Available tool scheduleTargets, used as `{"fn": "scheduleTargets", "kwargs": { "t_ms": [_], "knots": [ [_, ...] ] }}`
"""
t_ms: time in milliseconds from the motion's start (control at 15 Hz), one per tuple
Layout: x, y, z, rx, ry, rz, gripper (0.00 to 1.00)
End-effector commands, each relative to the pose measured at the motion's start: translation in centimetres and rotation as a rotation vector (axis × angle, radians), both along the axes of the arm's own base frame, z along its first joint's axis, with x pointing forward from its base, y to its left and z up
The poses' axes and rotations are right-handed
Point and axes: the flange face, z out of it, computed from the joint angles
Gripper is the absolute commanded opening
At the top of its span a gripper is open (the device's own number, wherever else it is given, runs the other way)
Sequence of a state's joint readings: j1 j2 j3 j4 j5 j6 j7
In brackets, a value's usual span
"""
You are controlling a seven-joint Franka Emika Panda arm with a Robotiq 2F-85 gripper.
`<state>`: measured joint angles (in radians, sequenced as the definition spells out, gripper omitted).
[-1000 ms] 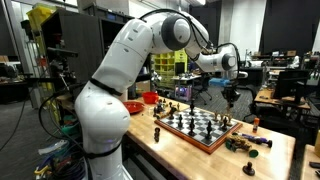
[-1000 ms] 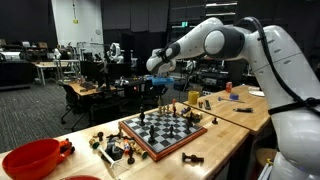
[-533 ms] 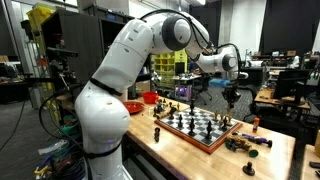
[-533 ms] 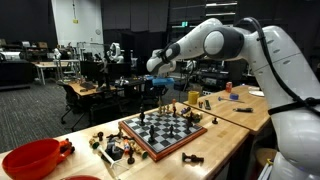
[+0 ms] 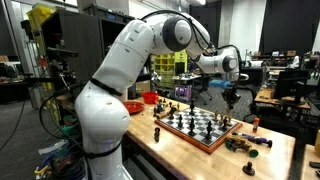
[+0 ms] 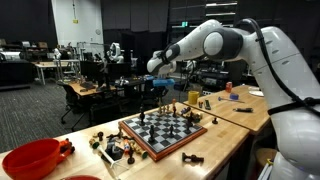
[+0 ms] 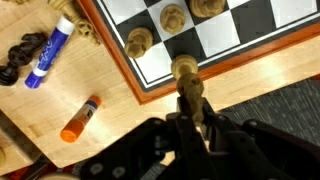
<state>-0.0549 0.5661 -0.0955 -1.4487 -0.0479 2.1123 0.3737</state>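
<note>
My gripper is shut on a light wooden chess piece and holds it in the air above the edge squares of the chessboard. In both exterior views the gripper hangs above the board, which lies on a wooden table with several pieces standing on it. In the wrist view, other light pieces stand on the board's edge squares below the held piece.
A blue-and-white marker, an orange glue stick and dark captured pieces lie on the table beside the board. A red bowl sits at the table end. More loose pieces lie near the board. Lab benches stand behind.
</note>
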Motion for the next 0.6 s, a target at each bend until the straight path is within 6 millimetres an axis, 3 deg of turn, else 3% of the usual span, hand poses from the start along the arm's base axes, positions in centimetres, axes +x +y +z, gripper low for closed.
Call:
{"fn": "scheduleTargets", "kwargs": {
  "t_ms": [0, 533],
  "knots": [
    [0.11, -0.56, 0.09, 0.019, -0.003, 0.009, 0.04],
    [0.0, -0.73, -0.48, 0.026, 0.006, 0.017, 0.04]
  ]
}}
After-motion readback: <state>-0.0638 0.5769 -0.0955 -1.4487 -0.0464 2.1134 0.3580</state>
